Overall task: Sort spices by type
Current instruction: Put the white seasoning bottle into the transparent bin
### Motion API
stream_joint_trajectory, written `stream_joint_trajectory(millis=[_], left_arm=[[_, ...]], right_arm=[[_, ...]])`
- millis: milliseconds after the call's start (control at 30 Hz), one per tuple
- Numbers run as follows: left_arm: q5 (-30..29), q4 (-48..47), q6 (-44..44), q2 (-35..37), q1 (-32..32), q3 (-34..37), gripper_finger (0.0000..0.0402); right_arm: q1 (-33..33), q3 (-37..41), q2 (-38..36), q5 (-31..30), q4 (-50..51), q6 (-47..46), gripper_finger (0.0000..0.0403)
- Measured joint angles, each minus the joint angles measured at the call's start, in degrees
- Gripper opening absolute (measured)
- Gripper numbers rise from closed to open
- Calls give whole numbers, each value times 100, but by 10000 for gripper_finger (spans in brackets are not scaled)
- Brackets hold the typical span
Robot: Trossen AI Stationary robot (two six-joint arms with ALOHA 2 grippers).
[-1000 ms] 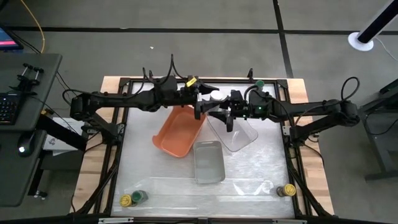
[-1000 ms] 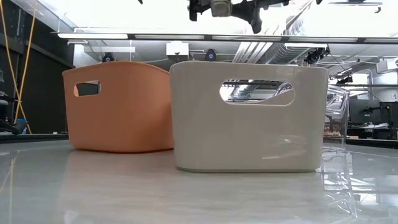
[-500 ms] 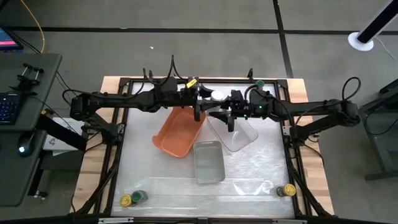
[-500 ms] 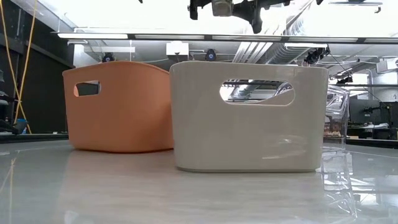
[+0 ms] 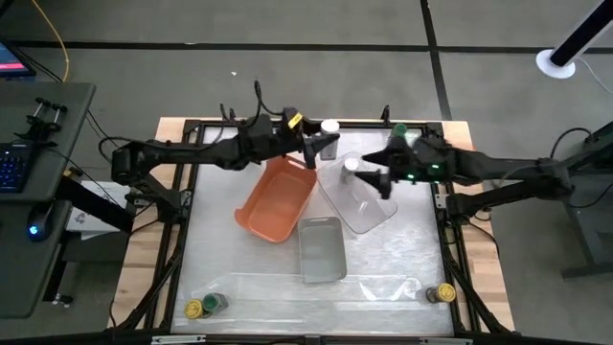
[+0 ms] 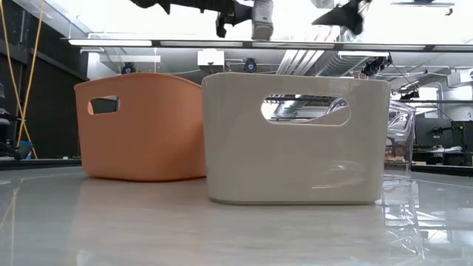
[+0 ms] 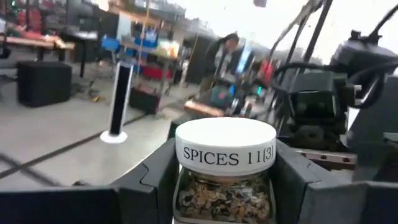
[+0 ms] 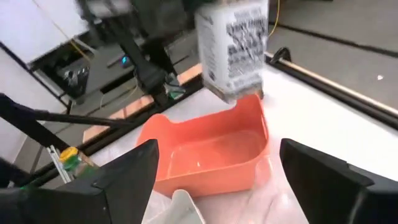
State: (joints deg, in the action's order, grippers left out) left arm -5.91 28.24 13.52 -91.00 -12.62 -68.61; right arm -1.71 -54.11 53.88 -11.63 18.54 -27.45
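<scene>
My left gripper (image 5: 322, 144) is high over the table's far middle, shut on a white-lidded spice jar (image 7: 226, 163) marked "SPICES 11(3)"; it also shows in the low view (image 6: 261, 22) and in the right wrist view (image 8: 233, 46). My right gripper (image 5: 378, 178) hangs open over the clear tray (image 5: 369, 213), to the jar's right, its fingers wide apart (image 8: 217, 186). Jars with yellow (image 5: 194, 308) and green (image 5: 213, 303) lids stand at the near left corner. Another jar (image 5: 445, 293) stands near right, and a green-lidded one (image 5: 399, 127) at the far edge. My left gripper pinches the jar between its two fingers (image 7: 155, 180), on the glass body just below the white lid (image 7: 226, 177). The fingers come level from the table's left. The jar is upright and lifted clear, high above the trays.
The orange tray (image 5: 261, 213), the grey tray (image 5: 321, 251) and the clear tray sit side by side mid-table. A small white-topped thing (image 5: 351, 165) shows at the clear tray's far end. Dark frame rails run round the table's edges.
My left gripper has closed on the jar and moved slightly toward the table's far edge. My right gripper, which was close against the jar, has drawn back toward the table's right and now stands apart from it.
</scene>
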Motion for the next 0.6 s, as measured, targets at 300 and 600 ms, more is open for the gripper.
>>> stream_joint_trajectory(millis=[300, 600], left_arm=[[-307, 1302, 36, -1768, 527, -42, 156], [-2578, 1209, -390, -2177, 999, -101, 156]], right_arm=[[235, 0, -1013, -1173, 322, -247, 315], [282, 2, -1066, -1359, 615, -559, 315]])
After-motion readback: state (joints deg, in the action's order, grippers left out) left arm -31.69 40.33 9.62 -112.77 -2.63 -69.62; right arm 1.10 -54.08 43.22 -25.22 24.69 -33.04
